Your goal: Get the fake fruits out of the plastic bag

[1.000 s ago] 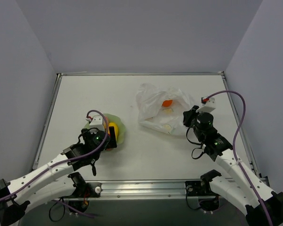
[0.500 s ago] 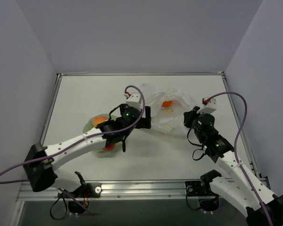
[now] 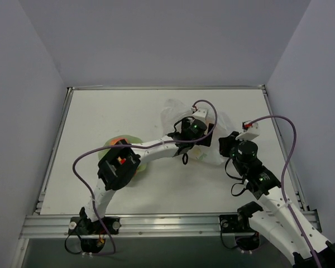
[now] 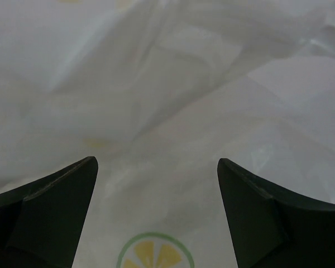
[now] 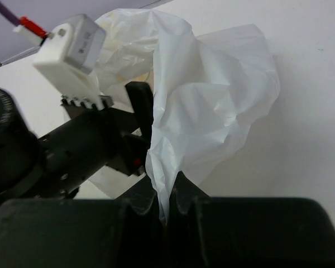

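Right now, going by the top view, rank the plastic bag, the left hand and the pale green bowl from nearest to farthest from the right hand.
1. plastic bag: its right edge is pinched in the right hand itself.
2. left hand: just to the left, open over the bag.
3. pale green bowl: far off on the left, by the left arm's elbow.

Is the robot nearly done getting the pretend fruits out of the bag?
Partly. At least one fruit sits in the green bowl. The right end effector pinches the plastic bag while the left end effector hangs open over it. What's left inside is hidden.
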Robot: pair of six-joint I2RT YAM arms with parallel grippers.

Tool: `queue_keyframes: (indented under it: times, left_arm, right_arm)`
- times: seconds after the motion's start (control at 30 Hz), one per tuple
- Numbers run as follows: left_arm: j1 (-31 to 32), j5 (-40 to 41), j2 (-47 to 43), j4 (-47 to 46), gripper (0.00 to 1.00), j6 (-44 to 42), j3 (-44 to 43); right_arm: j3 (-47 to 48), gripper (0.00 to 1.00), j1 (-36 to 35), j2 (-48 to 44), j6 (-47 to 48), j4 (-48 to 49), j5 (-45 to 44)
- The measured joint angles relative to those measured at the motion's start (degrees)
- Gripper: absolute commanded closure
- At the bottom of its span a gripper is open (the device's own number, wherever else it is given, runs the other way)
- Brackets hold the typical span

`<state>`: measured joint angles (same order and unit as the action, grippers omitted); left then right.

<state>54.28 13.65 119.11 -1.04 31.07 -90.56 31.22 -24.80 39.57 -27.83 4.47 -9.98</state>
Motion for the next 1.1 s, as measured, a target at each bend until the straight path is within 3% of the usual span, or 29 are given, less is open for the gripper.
queue_keyframes:
  times: [0.17,0.43,0.73,0.8,0.93,1.03,1.1]
  left_arm:
    - [-0.42,4.83,8.76,-1.05,0.03,-2.14,-7.87]
    - [-2.54,10.75,20.52,-6.14,0.06,-8.85,-18.78]
    - [-5.33,8.24,28.7,-12.7,0.04,-9.38,-26.56]
    - [-6.05,6.47,30.18,-14.53,0.26,-9.25,-28.02]
    - [-6.75,4.39,31.69,-18.12,0.6,-9.81,-29.16]
    - [-6.8,3.91,30.93,-21.46,0.79,-10.16,-26.77]
    - [-6.8,3.69,28.5,-23.71,0.84,-10.38,-21.38]
  right_arm:
    - [0.0,1.0,-0.04,-0.07,-0.26,-0.04,1.2]
    - [0.0,1.0,-0.07,-0.13,-0.66,-0.17,4.52]
    - [-1.75,1.0,-0.11,-1.33,-1.33,-0.46,7.98]
    - [-1.9,1.0,-0.15,-1.2,-1.31,-0.55,8.15]
    - [-2.29,1.0,-0.37,-1.2,-1.29,-0.57,8.28]
    - [-2.47,1.0,-0.37,-1.05,-1.29,-0.55,8.28]
    - [-2.47,1.0,-0.37,-0.61,-1.29,-0.42,8.28]
